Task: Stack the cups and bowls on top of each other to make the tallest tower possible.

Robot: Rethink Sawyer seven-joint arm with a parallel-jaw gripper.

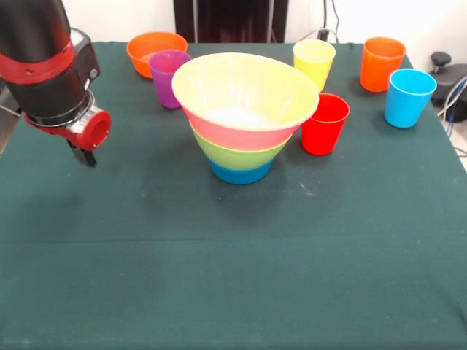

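Green cloth table [233, 277], w/ my gripper [86, 154] hanging off to the tower's [244, 117] left, clear of everything; can't tell if it's open or carrying anything, only dark tips show. Purple cup [167, 76] and small orange bowl [155, 49] sit just behind-left of the tower, red cup [325, 122] touching or nearly at its right, yellow cup [314, 63] behind the red one, orange cup [381, 63] and blue cup [409, 97] further right. Risk imo: the tower's narrow base under the wide rim, so any nudge while I reach for a cup could tip it.

Glossy smooth plastic tower [244, 120] and cups [325, 124]; matt green cloth — table [233, 270]
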